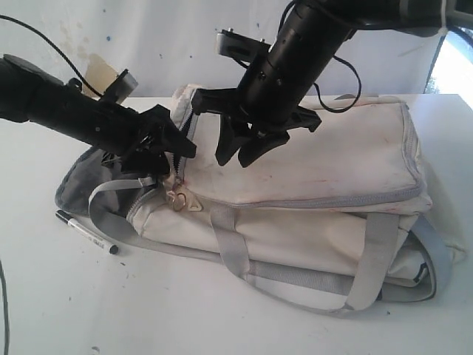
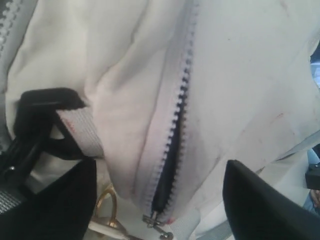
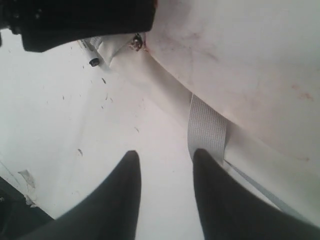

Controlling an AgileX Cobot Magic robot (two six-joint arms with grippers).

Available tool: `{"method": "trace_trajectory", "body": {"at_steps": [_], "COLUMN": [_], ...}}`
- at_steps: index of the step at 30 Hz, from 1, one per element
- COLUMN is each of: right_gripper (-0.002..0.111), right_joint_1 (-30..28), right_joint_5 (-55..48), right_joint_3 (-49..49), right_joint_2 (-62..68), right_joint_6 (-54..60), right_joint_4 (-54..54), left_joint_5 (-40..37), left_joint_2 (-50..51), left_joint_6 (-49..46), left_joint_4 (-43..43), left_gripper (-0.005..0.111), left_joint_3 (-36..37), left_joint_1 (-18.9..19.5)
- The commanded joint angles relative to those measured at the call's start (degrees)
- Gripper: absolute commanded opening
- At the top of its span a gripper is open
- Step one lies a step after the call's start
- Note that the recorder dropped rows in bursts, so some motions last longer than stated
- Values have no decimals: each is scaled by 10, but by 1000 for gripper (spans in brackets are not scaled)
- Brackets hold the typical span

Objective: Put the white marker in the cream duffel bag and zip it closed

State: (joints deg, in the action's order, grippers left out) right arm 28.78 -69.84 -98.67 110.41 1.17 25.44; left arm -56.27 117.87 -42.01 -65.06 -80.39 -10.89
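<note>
The cream duffel bag (image 1: 332, 148) lies on its side across the table. The white marker (image 1: 87, 233) rests on the table outside the bag, by its left end; its black cap (image 3: 93, 61) peeks out under the left arm in the right wrist view. My left gripper (image 1: 166, 148) is open at the bag's left end, its fingers (image 2: 265, 205) either side of the zipper (image 2: 172, 145). That zipper is parted a short way above its slider (image 2: 157, 222). My right gripper (image 1: 247, 151) hangs part shut over the bag's top, holding nothing.
A gold ring (image 2: 105, 207) hangs by the zipper's end. Grey webbing handles (image 1: 369, 266) loop over the bag's front side and onto the white table (image 1: 185, 310). A grey flap (image 1: 77, 181) sticks out at the bag's left end, behind the marker.
</note>
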Motion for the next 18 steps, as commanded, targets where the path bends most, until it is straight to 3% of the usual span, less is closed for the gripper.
{"method": "trace_trajectory", "body": {"at_steps": [1,9,13,18], "right_gripper": [33,33,33,33], "right_joint_1": [-3,-3,-3,-3], "right_joint_5": [-1,-1,-1,-1], "right_joint_3": [1,1,1,1], "right_joint_2": [-6,-6,-6,-8], "right_joint_6": [1,1,14,27], "right_joint_4": [0,0,0,4], "left_joint_5": [-8,-10,-38,-94], "left_joint_2": [5,5,5,5], "left_joint_6": [-3,2,61,164], "left_joint_4": [-23,-44,-57,-138], "left_gripper": [75,28,0,0], "left_joint_3": [4,4,4,4], "left_joint_1": [-6,-9,-7,16]}}
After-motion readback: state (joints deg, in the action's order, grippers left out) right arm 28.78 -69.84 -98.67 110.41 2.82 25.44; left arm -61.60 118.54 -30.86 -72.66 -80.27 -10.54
